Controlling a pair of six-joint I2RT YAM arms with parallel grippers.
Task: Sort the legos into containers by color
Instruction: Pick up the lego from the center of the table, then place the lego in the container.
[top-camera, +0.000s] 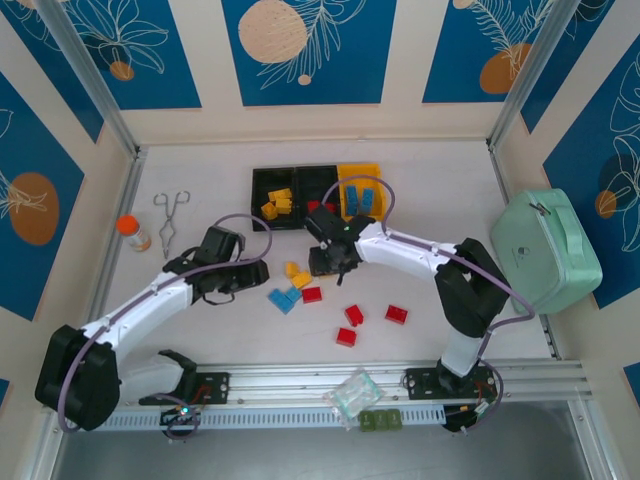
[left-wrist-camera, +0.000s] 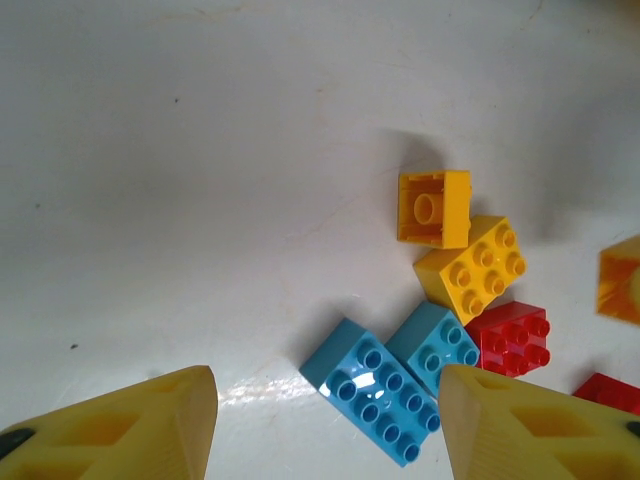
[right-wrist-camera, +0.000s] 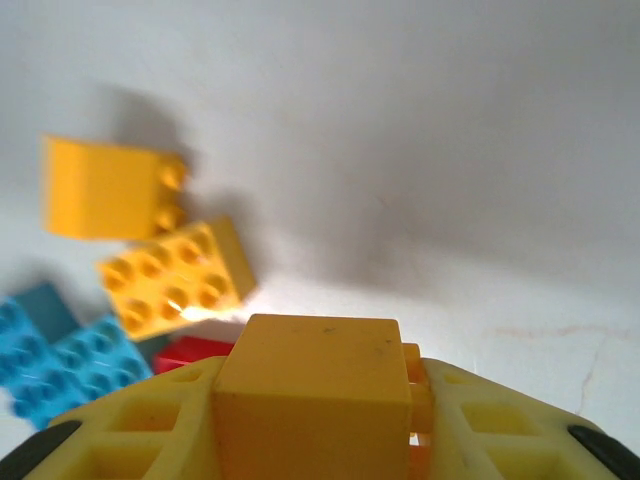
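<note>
Three joined containers stand at the back: a black bin with yellow legos, a black middle bin, and a yellow bin with blue legos. Loose legos lie mid-table: yellow, blue and red, plus red ones further right. My left gripper is open just above the table, a long blue brick lying beyond its fingers. My right gripper is shut on a yellow brick, lifted above the pile.
A large mint-green case sits at the right edge. Metal tongs and an orange-capped bottle lie at the left. A clear plastic bag rests on the front rail. Three red bricks lie right of centre.
</note>
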